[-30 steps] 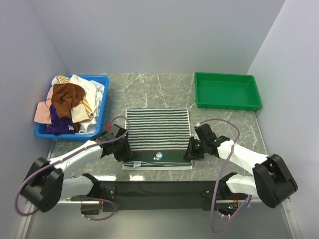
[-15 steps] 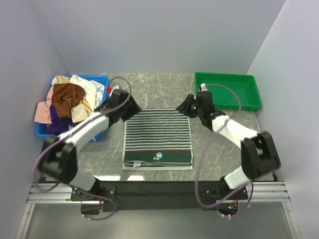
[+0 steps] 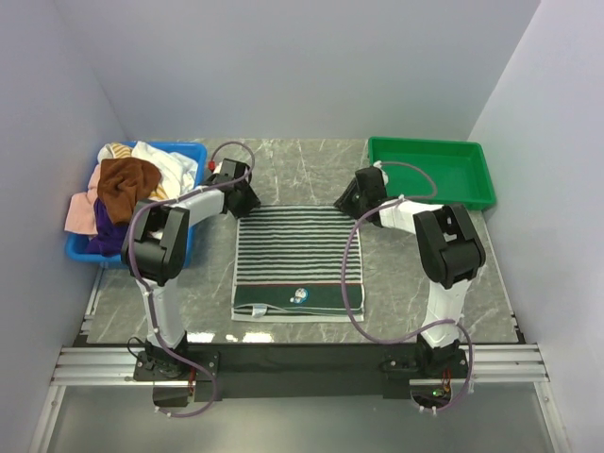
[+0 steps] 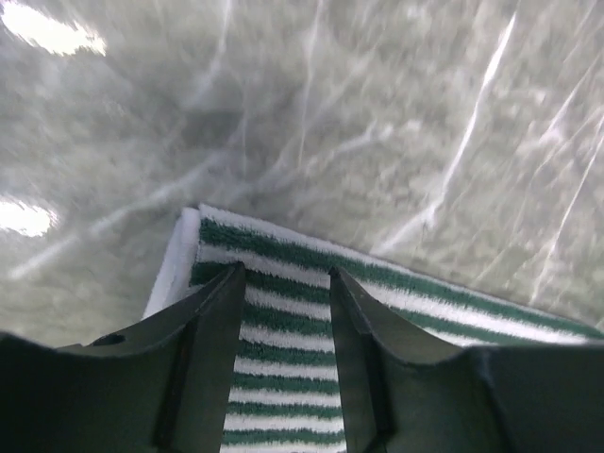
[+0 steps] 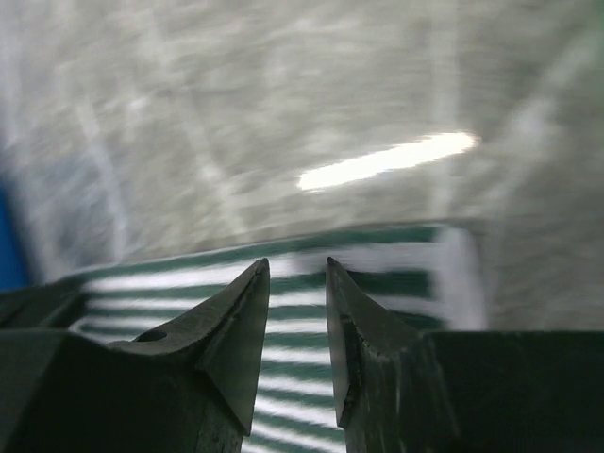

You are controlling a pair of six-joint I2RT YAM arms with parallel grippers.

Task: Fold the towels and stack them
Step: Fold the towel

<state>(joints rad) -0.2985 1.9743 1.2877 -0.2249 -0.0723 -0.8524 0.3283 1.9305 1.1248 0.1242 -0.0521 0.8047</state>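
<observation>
two upper corners of the central striped towel [image 3: 298, 253] are targeted by left gripper [image 3: 246, 201] and right gripper [image 3: 345, 204], fingers parted, empty, seemingly for folding.

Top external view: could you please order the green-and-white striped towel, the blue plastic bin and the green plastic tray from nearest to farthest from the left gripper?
1. Green-and-white striped towel, its far-left corner at the left gripper.
2. Blue plastic bin, just to the left.
3. Green plastic tray, far off at the right.
</observation>
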